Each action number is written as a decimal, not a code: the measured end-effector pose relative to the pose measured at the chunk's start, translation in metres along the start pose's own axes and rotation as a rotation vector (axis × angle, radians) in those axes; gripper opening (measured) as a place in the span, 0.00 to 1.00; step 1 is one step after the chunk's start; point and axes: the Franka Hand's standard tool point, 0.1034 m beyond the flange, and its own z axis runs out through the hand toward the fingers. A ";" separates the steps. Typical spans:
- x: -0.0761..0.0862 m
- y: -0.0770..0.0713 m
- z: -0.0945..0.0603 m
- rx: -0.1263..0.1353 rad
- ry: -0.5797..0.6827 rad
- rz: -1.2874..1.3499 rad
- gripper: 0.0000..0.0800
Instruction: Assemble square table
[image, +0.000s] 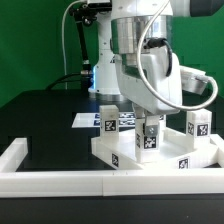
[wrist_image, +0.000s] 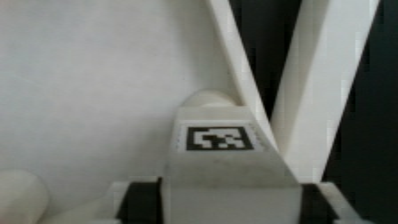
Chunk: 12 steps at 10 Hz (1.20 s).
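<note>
One stiff, light plastic leg (image: 149, 134) sits pinched in the claw (image: 149, 128) by its flat sides, above the slab (image: 150, 160).

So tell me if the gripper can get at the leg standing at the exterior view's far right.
Probably yes, but not right now. That leg stands upright on the slab with nothing over it, but the fingers appear closed on another leg, which must be let go first.
</note>
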 end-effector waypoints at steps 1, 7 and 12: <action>0.000 0.000 0.000 0.001 -0.001 0.001 0.64; -0.011 0.001 -0.002 0.032 0.012 -0.501 0.81; -0.009 0.003 -0.003 0.024 0.023 -1.006 0.81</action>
